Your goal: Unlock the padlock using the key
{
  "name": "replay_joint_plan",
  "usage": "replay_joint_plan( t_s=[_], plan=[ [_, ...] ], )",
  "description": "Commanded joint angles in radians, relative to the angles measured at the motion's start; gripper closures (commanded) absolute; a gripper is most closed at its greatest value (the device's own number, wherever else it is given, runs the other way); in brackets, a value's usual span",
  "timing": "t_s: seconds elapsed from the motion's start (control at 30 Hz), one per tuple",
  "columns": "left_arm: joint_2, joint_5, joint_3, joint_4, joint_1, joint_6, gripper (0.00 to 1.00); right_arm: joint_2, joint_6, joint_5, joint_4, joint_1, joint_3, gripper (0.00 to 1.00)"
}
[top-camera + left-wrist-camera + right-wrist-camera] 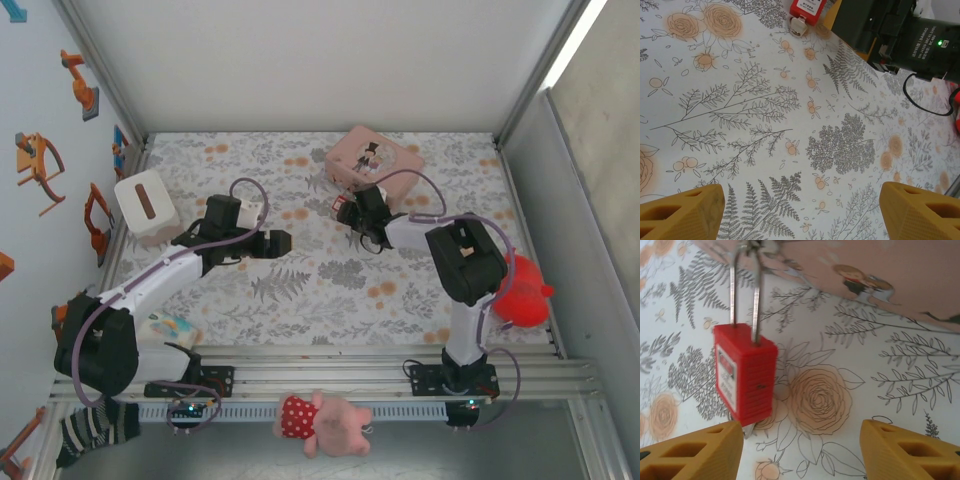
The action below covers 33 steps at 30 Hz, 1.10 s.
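**Padlock on floral surface; both claws open**

- Near rail: pig plush at centre; striped sock at the left corner.
- Red toy: right edge, just beside the right arm.
- Left claw: jaws wide apart, nothing held. Hovering over bare surface, left of centre. Yellow fingers at the bottom corners of the wrist view, padlock well ahead of them.
- Right claw: jaws apart, nothing gripped. Pointed toward the padlock, which sits off to the left of the gap rather than between the fingers. Left finger just beside the body's lower end; contact cannot be told.
- Padlock: red body, lying on the surface right of centre, between right claw and pink box. Shackle thin and silvery, both legs seated in the body, its bow reaching the box's edge.
- Key: small, silvery, touching the body's lower end. Whether it sits in the keyhole cannot be told.
- White box: far left, well apart from the padlock.
- Pink box: far side, right of centre.
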Motion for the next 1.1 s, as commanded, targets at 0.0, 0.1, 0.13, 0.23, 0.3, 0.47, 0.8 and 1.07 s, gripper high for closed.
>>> replay_joint_plan(
  t_s=[0.0, 0.1, 0.13, 0.23, 0.3, 0.47, 0.8, 1.07],
  plan=[
    [-0.011, 0.032, -0.004, 0.004, 0.002, 0.032, 0.19, 0.009, 0.077, 0.041, 0.117, 0.005, -0.007, 0.41],
    [-0.012, 0.037, -0.006, 0.005, 0.004, 0.031, 0.19, 0.031, 0.057, 0.032, 0.125, 0.004, 0.004, 0.42],
    [-0.012, 0.037, -0.005, 0.002, 0.005, 0.032, 0.19, 0.039, 0.055, 0.029, 0.141, 0.003, 0.004, 0.42],
    [-0.011, 0.033, 0.003, -0.013, 0.005, 0.029, 0.19, 0.071, 0.045, 0.011, 0.194, 0.001, 0.006, 0.42],
    [-0.021, 0.021, -0.005, -0.019, 0.006, 0.025, 0.19, 0.098, 0.049, 0.005, 0.196, 0.001, 0.028, 0.42],
    [-0.074, -0.001, -0.034, -0.025, 0.009, -0.002, 0.19, 0.153, 0.064, 0.015, 0.206, 0.001, 0.059, 0.44],
    [-0.091, -0.001, -0.011, -0.063, 0.019, -0.023, 0.18, 0.213, 0.038, -0.024, 0.289, -0.002, 0.086, 0.51],
    [-0.046, 0.004, 0.002, -0.051, 0.02, -0.023, 0.18, 0.241, 0.051, -0.039, 0.277, -0.005, 0.125, 0.56]
  ],
)
